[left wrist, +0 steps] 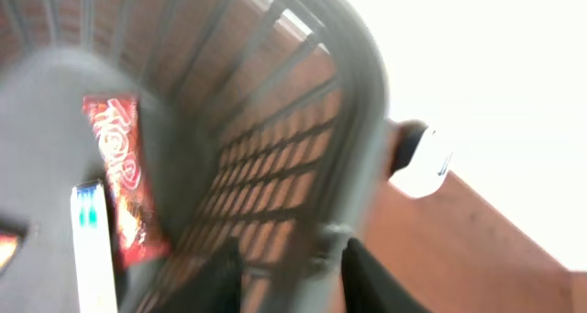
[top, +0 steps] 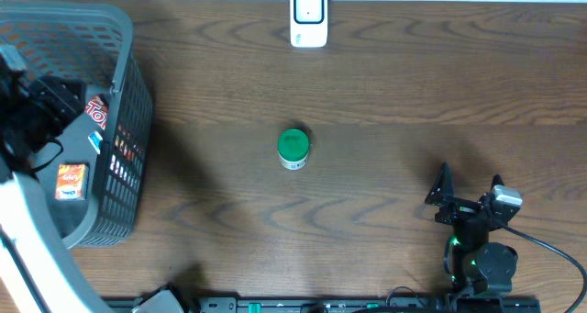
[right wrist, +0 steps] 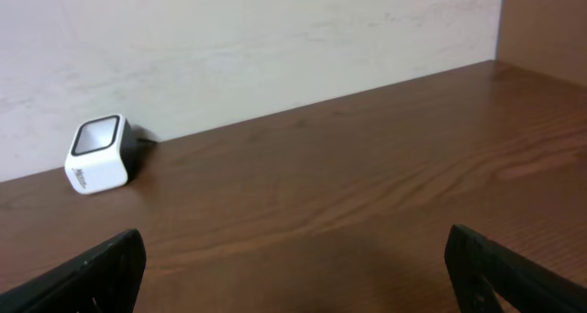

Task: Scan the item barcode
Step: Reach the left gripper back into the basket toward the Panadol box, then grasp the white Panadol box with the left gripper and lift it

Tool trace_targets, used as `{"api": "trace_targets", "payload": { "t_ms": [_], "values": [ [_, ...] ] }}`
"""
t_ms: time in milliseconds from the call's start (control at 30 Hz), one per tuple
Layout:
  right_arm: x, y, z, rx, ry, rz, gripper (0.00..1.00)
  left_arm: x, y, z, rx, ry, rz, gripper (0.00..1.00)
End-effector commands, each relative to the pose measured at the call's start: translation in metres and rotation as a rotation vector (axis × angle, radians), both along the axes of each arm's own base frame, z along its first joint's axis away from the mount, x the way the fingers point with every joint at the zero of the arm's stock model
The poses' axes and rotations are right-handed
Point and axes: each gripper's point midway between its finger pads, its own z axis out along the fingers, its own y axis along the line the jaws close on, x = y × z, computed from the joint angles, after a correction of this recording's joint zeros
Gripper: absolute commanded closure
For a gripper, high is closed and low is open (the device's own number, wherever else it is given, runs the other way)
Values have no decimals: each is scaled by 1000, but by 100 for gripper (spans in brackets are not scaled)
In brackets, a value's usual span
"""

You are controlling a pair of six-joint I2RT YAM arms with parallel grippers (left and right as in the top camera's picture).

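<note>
Left gripper (left wrist: 293,269) hung above the grey plastic slatted basket (top: 127,157) at the table's left end. Wrist view blurred. The fingers showed a gap with a basket rib in line with it; whether they were clamped on anything, could not tell.

Likely purpose: picking out an item for scanning. Goods lay in the basket bottom: a red foil snack packet (left wrist: 115,166) leaning on the wall, a white-and-blue flat pack (left wrist: 92,249) just beside it, and an orange packet (top: 71,180) further in. None looked lifted.

A green-lidded round jar (top: 293,148) stood upright alone at mid-table, well apart from both arms. Which item was the one due for scanning, I could not say.

The white box-shaped barcode scanner (top: 309,17) sat at the far edge of the brown wood-grain table (top: 394,93), window tilted up and towards the arms, probably so goods can be presented from the near side.

Right gripper (top: 469,190) was parked at the near right, jaws spread wide and empty, facing the scanner.

Obstacles: the basket's tall wall and rim lay below the left gripper; the jar sat clear of the route to the scanner.
</note>
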Motion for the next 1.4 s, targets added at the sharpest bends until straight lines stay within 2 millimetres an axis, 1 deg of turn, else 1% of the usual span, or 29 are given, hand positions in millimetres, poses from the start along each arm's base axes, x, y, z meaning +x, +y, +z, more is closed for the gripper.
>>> {"api": "trace_targets", "payload": {
  "t_ms": [0,33,67,100,133,200,267,433,567,600,700,800,900,967,1200,1267,1367],
  "values": [
    [0,0,-1,-13,7,0,1,-16,-10,42,75,-113,20,58],
    [0,0,-1,-13,7,0,1,-22,-3,44,113,-102,68,53],
    [0,0,-1,-13,7,0,1,-30,7,41,152,-71,130,49],
    [0,0,-1,-13,7,0,1,-34,13,38,172,-43,168,43],
    [0,0,-1,-13,7,0,1,-45,27,22,200,46,246,24],
    [0,0,-1,-13,7,0,1,-50,35,4,189,117,292,12],
    [0,0,-1,-13,7,0,1,-48,40,-14,146,171,324,6],
    [0,0,-1,-13,7,0,1,-31,51,-53,87,275,320,5],
    [0,0,-1,-13,7,0,1,-17,61,-90,43,373,307,5],
    [0,0,-2,-13,7,0,1,-14,63,-103,29,406,301,5],
    [0,0,-1,-13,7,0,1,-9,67,-130,-3,476,292,4],
    [0,0,-2,-13,7,0,1,-11,72,-148,-2,540,306,5],
    [0,0,-1,-13,7,0,1,-16,78,-160,21,594,320,5],
    [0,0,-1,-13,7,0,1,-17,78,-166,25,610,308,5],
    [0,0,-1,-13,7,0,1,-14,80,-166,31,598,309,4],
    [0,0,-1,-13,7,0,1,-16,79,-170,26,608,307,4],
    [0,0,-1,-13,7,0,1,-21,75,-181,13,635,302,4]
  ]
}}
